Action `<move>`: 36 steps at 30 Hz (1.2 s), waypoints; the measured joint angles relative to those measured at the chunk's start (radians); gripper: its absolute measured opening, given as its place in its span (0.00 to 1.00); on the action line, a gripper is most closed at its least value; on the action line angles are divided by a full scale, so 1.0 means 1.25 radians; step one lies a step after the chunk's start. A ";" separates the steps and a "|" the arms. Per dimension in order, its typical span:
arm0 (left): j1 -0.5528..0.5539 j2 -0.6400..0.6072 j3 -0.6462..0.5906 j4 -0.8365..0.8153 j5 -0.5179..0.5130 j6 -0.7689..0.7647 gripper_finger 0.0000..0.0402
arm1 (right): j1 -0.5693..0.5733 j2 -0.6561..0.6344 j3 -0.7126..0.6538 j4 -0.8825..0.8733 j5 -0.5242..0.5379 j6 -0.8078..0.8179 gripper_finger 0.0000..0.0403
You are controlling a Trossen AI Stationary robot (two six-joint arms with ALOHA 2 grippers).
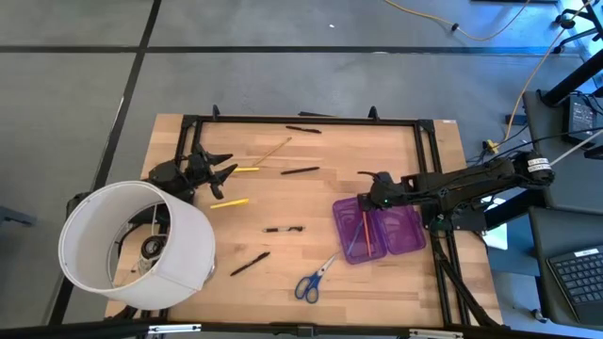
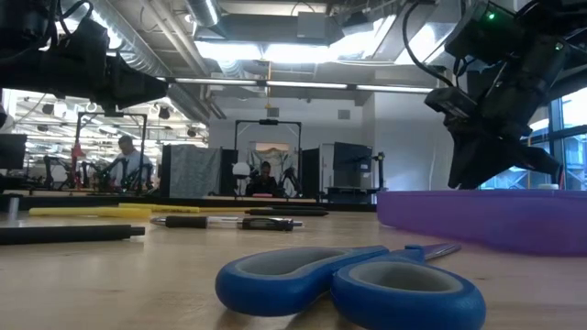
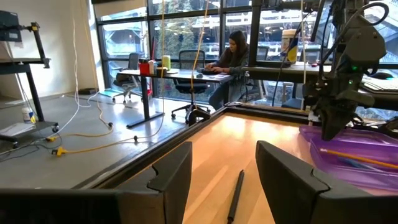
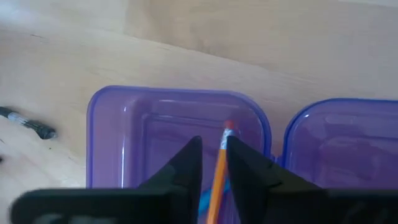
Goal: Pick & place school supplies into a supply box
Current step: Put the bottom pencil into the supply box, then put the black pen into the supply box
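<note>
The purple supply box (image 1: 377, 231) lies open near the table's right edge, its two halves side by side. An orange pencil (image 4: 219, 171) and a blue pen (image 4: 205, 205) lie in its left half. My right gripper (image 4: 215, 152) hangs over that half's far end, pointing down, its fingers a narrow gap apart with the pencil showing in the gap below. My left gripper (image 1: 221, 174) is open, raised at the table's left side, near two yellow pencils (image 1: 247, 169) (image 1: 229, 202). A black pen (image 3: 235, 196) lies ahead of its fingers. The blue-handled scissors (image 1: 316, 280) lie flat near the near edge.
A big white lampshade-like cylinder (image 1: 137, 245) fills the near left corner. Black pens (image 1: 300, 170) (image 1: 283, 229) (image 1: 250, 264) lie about mid-table, another (image 1: 303, 128) and a thin pencil (image 1: 273, 149) toward the far edge. A black frame rims the far and right sides.
</note>
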 joint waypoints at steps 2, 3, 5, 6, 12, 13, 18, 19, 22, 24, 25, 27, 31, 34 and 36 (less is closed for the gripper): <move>0.000 0.000 0.000 0.000 0.000 0.000 0.43 | 0.000 0.000 0.000 0.000 -0.009 -0.003 0.25; 0.000 0.000 0.000 0.000 0.000 0.000 0.43 | 0.000 0.000 0.000 0.000 -0.014 -0.015 0.26; 0.000 0.000 0.000 0.000 0.000 0.000 0.43 | 0.000 0.000 0.011 -0.008 -0.024 -0.075 0.28; 0.000 0.000 0.000 0.000 0.000 0.000 0.43 | 0.000 0.000 0.021 -0.009 -0.024 -0.114 0.28; 0.000 0.000 0.000 0.000 0.023 -0.019 0.43 | 0.000 0.000 0.117 0.001 -0.001 -0.502 0.28; 0.000 0.000 0.000 0.000 0.030 -0.032 0.43 | 0.000 -0.001 0.130 0.006 0.011 -0.551 0.28; 0.000 0.000 0.000 0.000 0.033 -0.077 0.43 | 0.000 -0.001 0.147 0.076 0.020 -0.694 0.29; 0.000 0.000 0.000 0.000 0.033 -0.084 0.43 | 0.000 -0.001 0.147 0.085 0.020 -0.711 0.29; 0.000 0.000 0.000 0.000 0.033 -0.087 0.43 | 0.000 -0.001 0.147 0.087 0.025 -0.729 0.29; 0.000 0.000 0.000 0.000 0.034 -0.087 0.43 | 0.003 -0.001 0.147 0.087 0.033 -0.697 0.29; 0.000 0.000 0.000 0.000 0.033 -0.086 0.43 | 0.008 -0.001 0.147 0.087 0.035 -0.665 0.29; 0.000 0.000 0.000 0.000 0.033 -0.085 0.43 | 0.024 0.000 0.146 0.092 0.036 -0.612 0.29; 0.000 0.000 0.000 0.000 0.021 -0.044 0.43 | 0.063 0.000 0.146 0.123 0.042 -0.580 0.29; 0.000 0.000 0.000 0.000 0.035 -0.024 0.43 | 0.086 0.004 0.146 0.165 0.108 -0.600 0.29; 0.000 0.000 0.000 0.000 0.041 -0.024 0.43 | 0.091 0.004 0.146 0.195 0.157 -0.627 0.29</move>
